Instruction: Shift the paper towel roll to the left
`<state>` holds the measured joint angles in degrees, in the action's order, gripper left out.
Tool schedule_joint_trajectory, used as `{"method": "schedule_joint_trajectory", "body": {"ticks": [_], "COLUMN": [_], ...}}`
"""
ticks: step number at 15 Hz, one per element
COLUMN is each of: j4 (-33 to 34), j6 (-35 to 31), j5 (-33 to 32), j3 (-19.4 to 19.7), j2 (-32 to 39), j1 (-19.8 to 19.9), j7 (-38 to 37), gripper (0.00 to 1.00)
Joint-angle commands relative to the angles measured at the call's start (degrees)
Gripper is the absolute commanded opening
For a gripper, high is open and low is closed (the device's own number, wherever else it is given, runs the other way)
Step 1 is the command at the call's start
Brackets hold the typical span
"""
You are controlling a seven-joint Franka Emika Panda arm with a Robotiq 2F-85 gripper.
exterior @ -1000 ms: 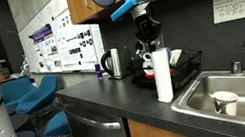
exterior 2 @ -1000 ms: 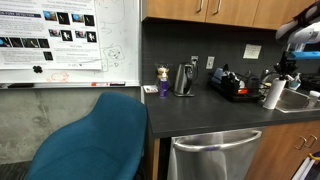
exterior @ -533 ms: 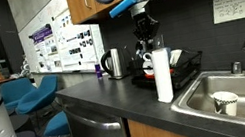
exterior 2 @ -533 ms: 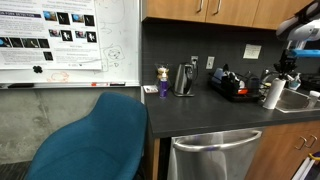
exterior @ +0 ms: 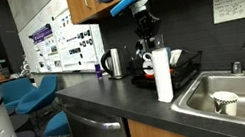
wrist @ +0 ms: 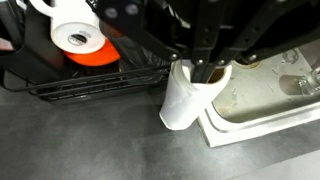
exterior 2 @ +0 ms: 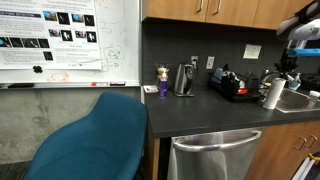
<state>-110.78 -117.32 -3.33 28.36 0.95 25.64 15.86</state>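
The paper towel roll (exterior: 163, 77) stands upright on the dark counter, between the dish rack and the sink; it also shows small at the counter's far end (exterior 2: 272, 94). My gripper (exterior: 150, 45) hangs straight down over the roll's top with its jaws shut. In the wrist view the black fingers (wrist: 205, 68) meet the top rim of the paper towel roll (wrist: 185, 102). Whether they pinch the rim or only touch it does not show.
A steel kettle (exterior: 113, 63) stands further along the counter. The black dish rack (exterior: 188, 67) sits right behind the roll, holding an orange item (wrist: 95, 55). The sink (exterior: 242, 86) with a cup (exterior: 226, 102) lies beside the roll. Dark open counter (exterior: 117, 95) lies toward the kettle.
The gripper has risen slightly. The roll stays where it was and the gripper stays shut.
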Motion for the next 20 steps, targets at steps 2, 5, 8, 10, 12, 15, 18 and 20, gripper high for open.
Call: {"method": "schedule_joint_trajectory", "body": {"ticks": [2,5,8,10,12,15,18,20], "j4": [1.7,1.8,1.9,1.8,1.6,1.5,1.3,1.2], "j6": [1.3,0.4,0.3,0.3,-0.3,-1.6,-2.8,-3.2], "j5": [-2.8,-4.3,-6.1,-6.5,-6.1,-6.3,-5.9,-5.5], "j3": [-0.4,-0.4,-0.4,-0.5,-0.5,-0.5,-0.5,-0.5], "j2": [1.1,1.1,1.2,1.1,1.0,1.0,1.0,0.9], "j1": [0.7,0.7,0.7,0.7,0.7,0.7,0.7,0.7], "j7": [-1.8,-2.2,-3.7,-4.0,-3.8,-4.4,-4.7,-4.6], "gripper": [0.00,0.00,0.00,0.00,0.00,0.00,0.00,0.00]}}
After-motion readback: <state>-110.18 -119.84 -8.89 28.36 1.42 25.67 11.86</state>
